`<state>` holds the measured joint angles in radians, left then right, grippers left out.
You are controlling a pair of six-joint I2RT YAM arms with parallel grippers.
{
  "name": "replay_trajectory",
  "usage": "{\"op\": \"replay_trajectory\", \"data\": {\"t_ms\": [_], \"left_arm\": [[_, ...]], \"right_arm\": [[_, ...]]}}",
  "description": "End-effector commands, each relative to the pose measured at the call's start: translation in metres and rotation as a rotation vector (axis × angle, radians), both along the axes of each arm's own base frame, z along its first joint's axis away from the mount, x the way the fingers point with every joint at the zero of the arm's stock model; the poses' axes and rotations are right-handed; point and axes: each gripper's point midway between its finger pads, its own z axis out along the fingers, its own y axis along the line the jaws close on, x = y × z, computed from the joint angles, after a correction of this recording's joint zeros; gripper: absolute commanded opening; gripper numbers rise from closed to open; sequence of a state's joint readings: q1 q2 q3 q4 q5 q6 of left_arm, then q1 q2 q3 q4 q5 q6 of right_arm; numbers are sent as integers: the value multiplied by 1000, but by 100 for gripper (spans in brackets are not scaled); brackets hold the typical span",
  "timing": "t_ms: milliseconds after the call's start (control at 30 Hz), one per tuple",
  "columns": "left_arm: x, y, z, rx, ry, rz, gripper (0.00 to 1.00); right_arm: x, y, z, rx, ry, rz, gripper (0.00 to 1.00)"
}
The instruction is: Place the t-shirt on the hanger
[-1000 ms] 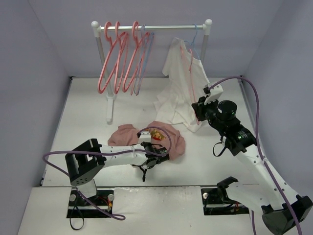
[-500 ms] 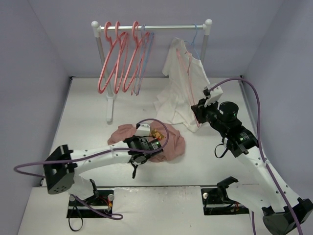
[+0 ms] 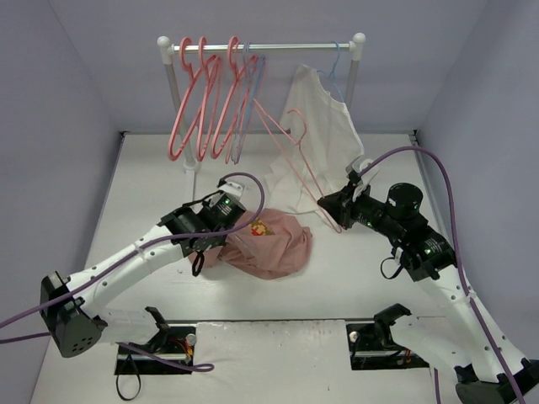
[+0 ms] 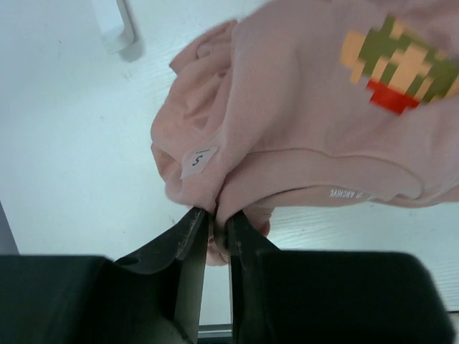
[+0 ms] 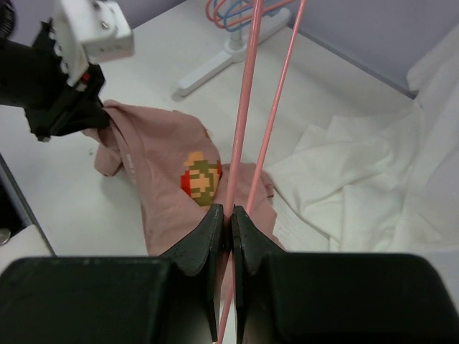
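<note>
The salmon-pink t-shirt with a yellow-and-red print lies bunched mid-table, its left edge lifted. My left gripper is shut on that edge by the size tag; the shirt fills the left wrist view. My right gripper is shut on the lower corner of a coral-pink hanger, which slants up and left in the air toward the rail. In the right wrist view the hanger's two rods rise from my closed fingers above the shirt.
A white rack at the back carries several coral-pink hangers, a lavender one and a pale blue one holding a white shirt that drapes onto the table. The rack's foot stands behind the left gripper. Walls close three sides.
My left gripper swung back and left, taking hold of the pink shirt's edge and lifting it. My right gripper tilted the coral hanger to the left, still in front of the white shirt.
</note>
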<state>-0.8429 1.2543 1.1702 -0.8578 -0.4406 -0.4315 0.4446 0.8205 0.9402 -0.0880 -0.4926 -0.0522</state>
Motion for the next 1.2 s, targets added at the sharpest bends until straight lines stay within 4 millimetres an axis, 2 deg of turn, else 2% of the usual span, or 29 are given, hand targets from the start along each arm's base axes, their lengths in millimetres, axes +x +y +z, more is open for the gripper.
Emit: {"op": "replay_trajectory", "data": {"t_ms": [0,100,300,367,533,667,900,1167], "left_arm": [[-8,2,-37,43,84,15,19],[-7,1,-60,3,102,168,29],[-7,-5,-61,-134,70,365,49],[-14,-3,-65,-185,77,426,53],[-32,4,-80,-256,96,533,54],[-42,12,-88,-244,104,582,42],[-45,22,-88,-196,91,609,37],[-46,26,-94,-172,91,623,13]], "right_arm": [[-9,8,23,60,-50,66,0],[-9,6,17,58,-36,53,0],[-8,5,15,60,-25,42,0],[-8,4,14,58,-24,36,0],[-7,3,11,54,-19,25,0],[-6,2,10,51,-18,18,0],[-5,3,7,49,-6,22,0],[-5,4,7,46,-11,25,0]]}}
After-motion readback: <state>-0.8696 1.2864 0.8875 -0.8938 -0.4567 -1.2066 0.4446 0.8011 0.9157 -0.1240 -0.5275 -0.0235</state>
